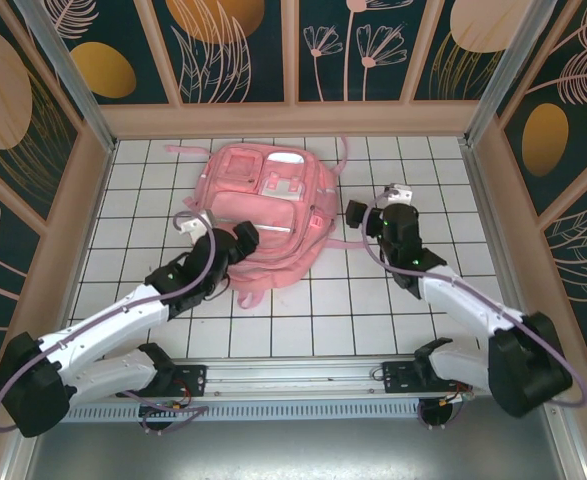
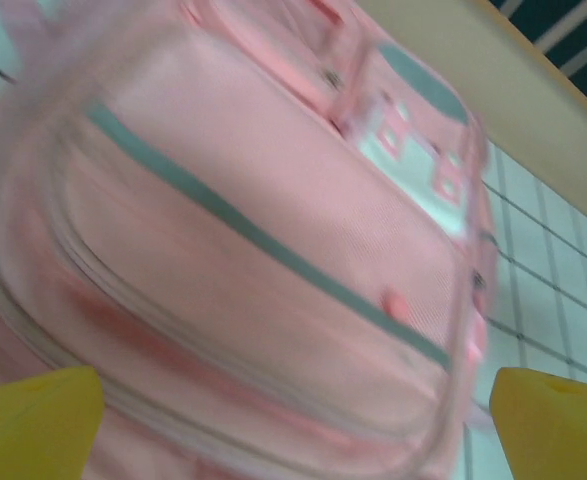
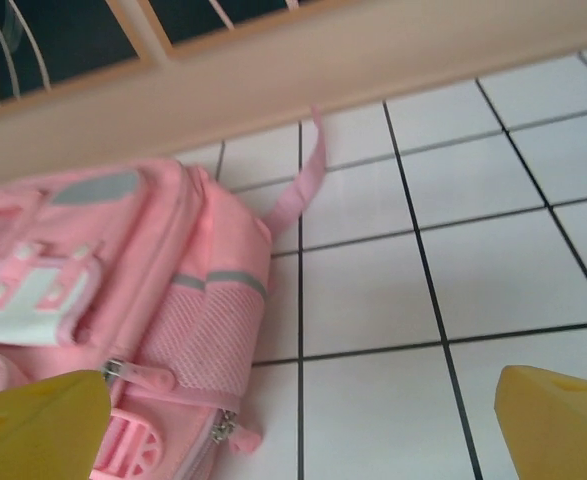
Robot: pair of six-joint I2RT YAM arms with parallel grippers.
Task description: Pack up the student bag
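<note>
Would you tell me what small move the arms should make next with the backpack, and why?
Probably draw both grippers back away from the backpack. Both grippers stand open and empty, the left gripper over the front pocket, and the backpack looks zipped shut, lying flat on the tiled table.

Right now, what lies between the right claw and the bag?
Bare white table tiles, seen in the right wrist view, separate the right claw from the bag.
</note>
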